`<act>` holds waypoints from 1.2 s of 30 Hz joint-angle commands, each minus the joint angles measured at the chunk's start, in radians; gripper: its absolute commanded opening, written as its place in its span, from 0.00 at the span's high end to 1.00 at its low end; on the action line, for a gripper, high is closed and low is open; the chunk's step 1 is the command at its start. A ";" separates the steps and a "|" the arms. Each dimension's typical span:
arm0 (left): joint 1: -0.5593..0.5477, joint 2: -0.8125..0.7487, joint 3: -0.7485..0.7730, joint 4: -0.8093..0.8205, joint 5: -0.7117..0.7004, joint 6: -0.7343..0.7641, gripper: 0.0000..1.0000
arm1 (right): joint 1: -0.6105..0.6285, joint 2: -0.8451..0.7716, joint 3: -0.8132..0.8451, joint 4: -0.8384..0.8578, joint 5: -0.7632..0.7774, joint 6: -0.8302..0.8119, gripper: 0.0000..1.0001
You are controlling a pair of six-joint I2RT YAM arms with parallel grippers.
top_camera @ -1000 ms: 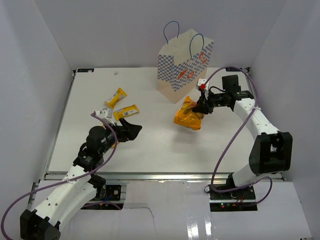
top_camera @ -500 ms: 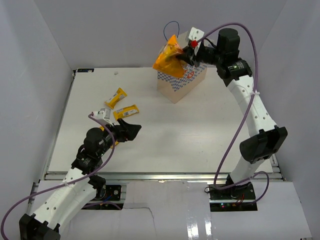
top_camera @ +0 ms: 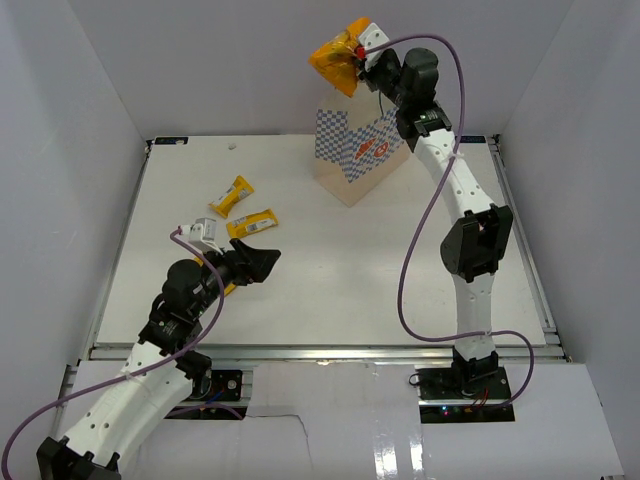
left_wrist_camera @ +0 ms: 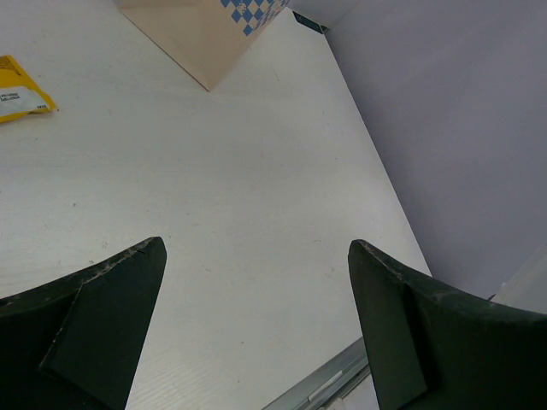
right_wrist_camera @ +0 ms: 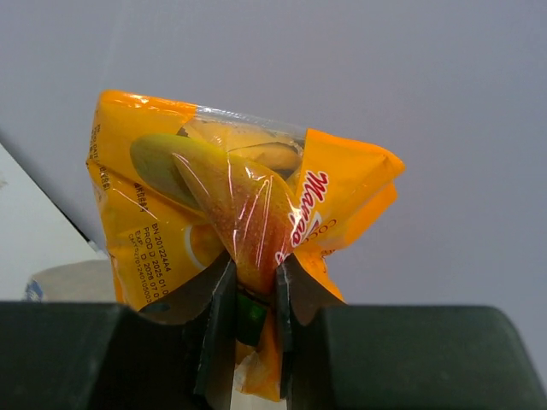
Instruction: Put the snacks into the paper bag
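Top view: the right gripper (top_camera: 358, 58) holds the orange chip bag (top_camera: 335, 58) high above the paper bag (top_camera: 340, 180), which stands far back on the bench (top_camera: 330, 270). Two yellow bars (top_camera: 231, 194) lie near the left gripper (top_camera: 265, 262).

Left wrist view: its fingers (left_wrist_camera: 102, 307) are spread wide over the bare bench.

Right wrist view: the fingers (right_wrist_camera: 218, 316) pinch the chip bag's lower edge.

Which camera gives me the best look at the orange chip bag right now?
Right wrist: the orange chip bag fills the frame, pinched by the right gripper. Top external shows it small, held high near the paper bag. Left wrist misses it.
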State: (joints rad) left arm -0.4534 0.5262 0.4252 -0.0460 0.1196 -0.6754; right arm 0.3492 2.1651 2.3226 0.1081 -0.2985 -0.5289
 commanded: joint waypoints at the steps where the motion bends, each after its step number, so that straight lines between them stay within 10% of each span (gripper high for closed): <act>1: 0.004 -0.009 0.015 -0.006 0.005 -0.013 0.02 | 0.002 -0.063 -0.005 0.261 0.157 -0.049 0.92; 6: 0.004 0.008 0.018 -0.015 -0.014 -0.027 0.02 | -0.032 -0.099 -0.101 0.263 0.150 -0.028 0.89; 12: 0.004 0.089 0.069 -0.118 -0.177 -0.220 0.02 | -0.033 -0.160 -0.190 0.257 0.125 -0.031 0.37; 15: 0.004 0.127 0.095 -0.156 -0.282 -0.393 0.02 | -0.033 -0.194 -0.219 0.260 0.114 -0.017 0.28; 27: 0.004 0.513 0.335 -0.535 -0.506 -1.200 0.02 | -0.056 -0.442 -0.239 -0.167 -0.320 0.026 0.09; 36: 0.241 1.005 0.553 -0.556 -0.272 -1.264 0.02 | -0.087 -0.829 -0.829 -0.658 -0.603 -0.324 0.05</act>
State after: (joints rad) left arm -0.2947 1.4319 0.9264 -0.5682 -0.2802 -1.8771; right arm 0.2874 1.3804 1.6516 -0.2825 -0.7498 -0.6880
